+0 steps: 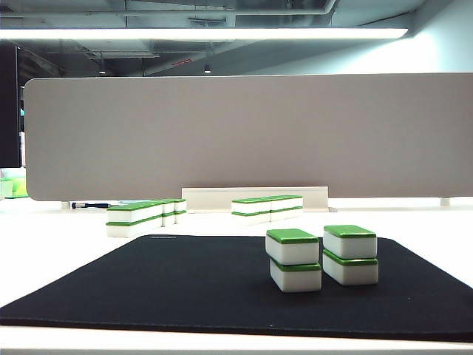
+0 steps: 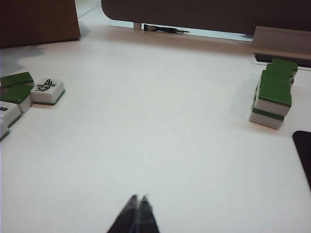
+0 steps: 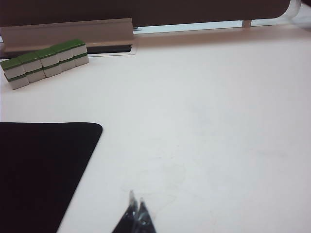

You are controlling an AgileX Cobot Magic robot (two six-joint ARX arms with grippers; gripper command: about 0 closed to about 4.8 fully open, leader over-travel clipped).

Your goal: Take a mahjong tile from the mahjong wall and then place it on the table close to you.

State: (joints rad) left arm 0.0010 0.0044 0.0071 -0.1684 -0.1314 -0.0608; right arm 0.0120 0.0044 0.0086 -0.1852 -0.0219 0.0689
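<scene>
Overhead strip light [image 1: 203, 33] glares; white table [image 1: 66, 251] overexposed; wrist views softly blurred, shadows faint.

Left tool [image 2: 138, 200]: two slim fingers, glossy black, tapering to narrow tips, faint pale highlights along the edges; only the tip ends visible in the left wrist view.

Right tool [image 3: 136, 201]: matching pair of slim black fingers, pointed tips, small light glints on the surfaces; tip ends only, in the right wrist view.

No part visible in exterior view.
</scene>
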